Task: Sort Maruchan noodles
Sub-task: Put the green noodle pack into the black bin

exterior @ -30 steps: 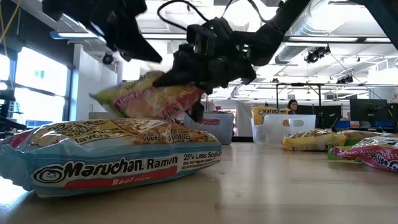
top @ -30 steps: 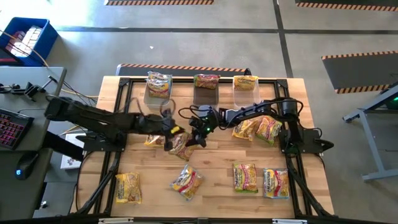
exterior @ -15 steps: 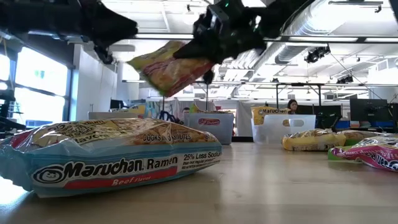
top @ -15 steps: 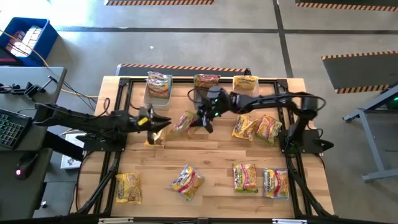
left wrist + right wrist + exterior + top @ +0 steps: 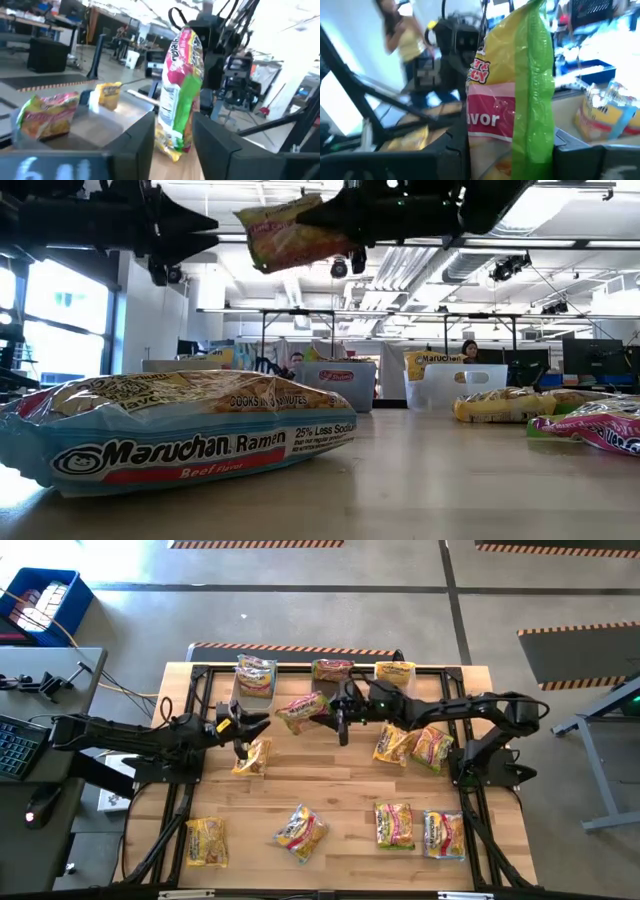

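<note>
My right gripper [image 5: 333, 712] is shut on a Maruchan noodles packet [image 5: 302, 709], yellow with a pink band and a green edge, high above the table's far middle. In the low view that packet [image 5: 283, 232] hangs near the top. My left gripper [image 5: 262, 721] stands open just left of it, apart from it, above another packet [image 5: 252, 756] lying flat on the wood. In the left wrist view the held packet [image 5: 179, 85] shows beyond my open fingers. More packets lie flat near the front edge [image 5: 300, 832] and at the right [image 5: 393, 745]. My right gripper pinches the packet between its two fingers [image 5: 456, 150] at its right-hand end [image 5: 512, 145]. The fingers come level from the table's right. The packet sticks out past them toward the left, on edge and lifted clear of the table.
Three tubs stand along the far edge, each with a packet in it: left [image 5: 255, 680], middle [image 5: 332, 675], right [image 5: 395, 675]. A large light-blue packet [image 5: 180, 440] fills the low view's near left. Black frame rails [image 5: 200, 690] border the table.
My left gripper has opened and drawn back toward the table's left edge. My right gripper has carried the packet up and toward the far edge, turning it from lying low over the table's middle to hanging on edge, high up.
</note>
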Motion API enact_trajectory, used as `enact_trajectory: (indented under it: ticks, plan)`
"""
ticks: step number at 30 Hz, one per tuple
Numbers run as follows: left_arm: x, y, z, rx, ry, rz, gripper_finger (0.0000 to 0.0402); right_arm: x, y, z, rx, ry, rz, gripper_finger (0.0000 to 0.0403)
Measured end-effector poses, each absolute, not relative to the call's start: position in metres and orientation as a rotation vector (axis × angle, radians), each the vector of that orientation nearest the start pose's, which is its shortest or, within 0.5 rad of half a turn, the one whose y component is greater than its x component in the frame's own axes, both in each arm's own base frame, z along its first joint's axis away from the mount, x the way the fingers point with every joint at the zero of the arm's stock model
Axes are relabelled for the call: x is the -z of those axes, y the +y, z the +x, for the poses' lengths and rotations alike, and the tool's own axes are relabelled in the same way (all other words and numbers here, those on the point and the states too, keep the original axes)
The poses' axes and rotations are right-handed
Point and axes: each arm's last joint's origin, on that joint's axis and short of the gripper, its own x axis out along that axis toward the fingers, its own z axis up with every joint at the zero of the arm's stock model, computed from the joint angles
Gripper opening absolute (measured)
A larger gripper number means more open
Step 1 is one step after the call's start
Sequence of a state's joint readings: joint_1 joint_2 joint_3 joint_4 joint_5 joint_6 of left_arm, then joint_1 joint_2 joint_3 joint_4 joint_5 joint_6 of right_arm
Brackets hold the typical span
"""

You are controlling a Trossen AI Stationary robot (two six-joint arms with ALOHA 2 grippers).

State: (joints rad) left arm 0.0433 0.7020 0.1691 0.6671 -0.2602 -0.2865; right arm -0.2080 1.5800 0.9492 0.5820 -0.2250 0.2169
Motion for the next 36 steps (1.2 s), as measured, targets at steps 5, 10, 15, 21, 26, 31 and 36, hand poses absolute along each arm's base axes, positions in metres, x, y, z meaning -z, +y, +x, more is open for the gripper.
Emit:
enact_trajectory:
  ticks: [5, 10, 15, 21, 26, 31, 36]
  plan:
    - [-0.214, 0.018, 0.159, -0.269, -0.198, -0.339, 0.0171, -0.268, -0.060, 0.345, 0.002, -0.025, 0.203, 0.0114]
    - [-0.215, 0.021, 0.166, -0.252, -0.232, -0.345, 0.0202, -0.273, -0.055, 0.346, -0.016, -0.067, 0.189, 0.0114]
    - [-0.229, 0.025, 0.181, -0.218, -0.242, -0.297, 0.0213, -0.273, -0.053, 0.346, -0.022, -0.071, 0.189, 0.0114]
    - [-0.238, 0.032, 0.205, -0.196, -0.206, -0.233, 0.0214, -0.273, -0.052, 0.347, -0.022, -0.073, 0.188, 0.0114]
    - [-0.242, 0.038, 0.217, -0.206, -0.186, -0.185, 0.0214, -0.273, -0.052, 0.347, -0.017, -0.073, 0.188, 0.0115]
    - [-0.243, 0.040, 0.220, -0.189, -0.178, -0.156, 0.0195, -0.272, -0.052, 0.347, -0.013, -0.066, 0.189, 0.0116]
    - [-0.245, 0.040, 0.219, -0.187, -0.181, -0.117, 0.0137, -0.269, -0.052, 0.347, -0.002, -0.030, 0.122, 0.0143]
